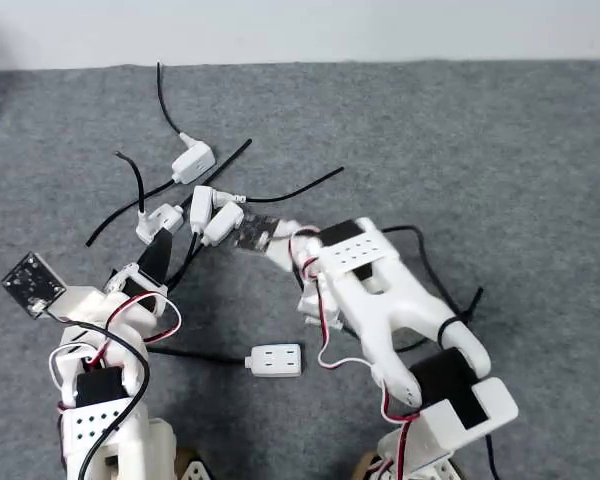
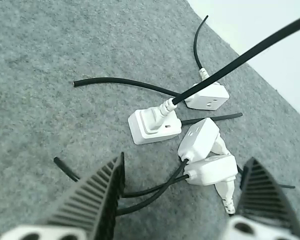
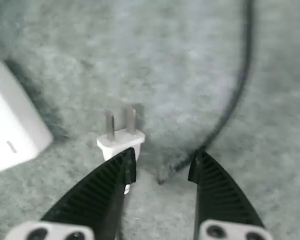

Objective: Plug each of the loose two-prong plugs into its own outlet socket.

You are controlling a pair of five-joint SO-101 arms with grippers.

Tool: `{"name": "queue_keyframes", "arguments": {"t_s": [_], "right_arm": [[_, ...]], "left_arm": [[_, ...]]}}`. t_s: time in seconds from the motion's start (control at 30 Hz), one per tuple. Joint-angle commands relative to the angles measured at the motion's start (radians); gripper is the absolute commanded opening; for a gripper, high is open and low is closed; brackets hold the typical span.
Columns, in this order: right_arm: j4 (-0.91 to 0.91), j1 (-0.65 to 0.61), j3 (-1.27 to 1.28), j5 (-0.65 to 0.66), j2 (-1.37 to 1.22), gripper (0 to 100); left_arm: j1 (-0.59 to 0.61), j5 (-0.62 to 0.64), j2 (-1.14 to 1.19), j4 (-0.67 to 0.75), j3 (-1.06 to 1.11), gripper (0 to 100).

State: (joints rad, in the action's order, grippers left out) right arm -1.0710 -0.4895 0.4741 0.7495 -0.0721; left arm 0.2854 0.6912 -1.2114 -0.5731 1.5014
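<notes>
The right tool [image 3: 162, 167] is spread, a two-prong plug [image 3: 121, 141] at one fingertip, an outlet socket [image 3: 10, 125] beside it. The left tool [image 2: 182, 195] is spread too, tangled white plugs [image 2: 200, 142] just ahead on the desk [image 2: 40, 75]

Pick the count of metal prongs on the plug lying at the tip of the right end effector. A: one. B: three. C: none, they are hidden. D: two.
D: the white plug at the tip of the right end effector shows two metal prongs side by side, pointing away from it.
</notes>
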Motion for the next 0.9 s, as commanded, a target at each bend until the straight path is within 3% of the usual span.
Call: {"name": "queue_keyframes", "arguments": {"t_s": [0.0,0.87], "right_arm": [[0.01,-0.038,0.012,-0.008,0.041,16.5],[-0.082,-0.088,-0.041,-0.084,0.044,16.5]], "left_arm": [[-0.003,-0.003,-0.011,0.015,-0.05,35],[-0.003,-0.003,-0.011,0.018,-0.05,35]]}}
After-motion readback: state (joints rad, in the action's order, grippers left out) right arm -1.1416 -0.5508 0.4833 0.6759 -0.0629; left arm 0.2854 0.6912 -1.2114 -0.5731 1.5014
